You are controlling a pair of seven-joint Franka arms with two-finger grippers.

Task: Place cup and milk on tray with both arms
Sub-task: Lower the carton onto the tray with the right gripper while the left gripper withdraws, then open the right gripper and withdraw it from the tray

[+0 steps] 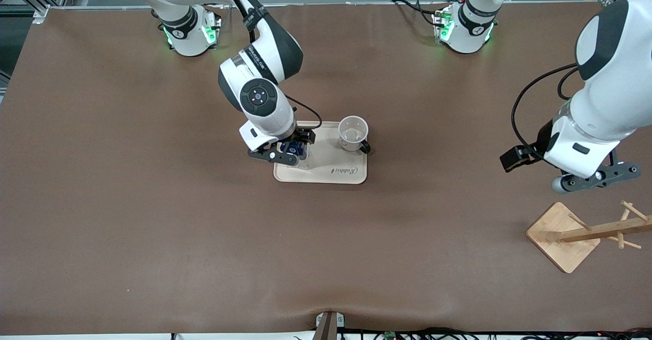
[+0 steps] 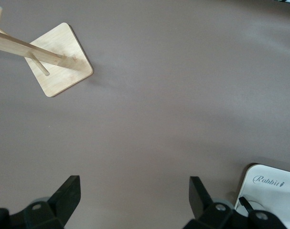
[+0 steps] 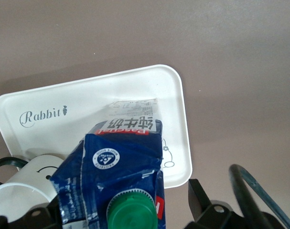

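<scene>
tray (image 1: 331,169): cup (image 1: 352,133) on it | right gripper (image 1: 291,149): open around milk (image 3: 121,176) on tray | left gripper (image 2: 130,200): jaws apart, waiting

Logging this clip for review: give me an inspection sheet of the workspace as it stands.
Surface: brown table.
Job's things: cup upright on the tray; milk on the tray between the right pincer's fingers.
Clutter: wooden stand at the left arm's end.
Grippers: right pincer open around the milk; left pincer open, waiting over bare table.
Cables: black cable on the left arm.
Surroundings: grey floor.
</scene>
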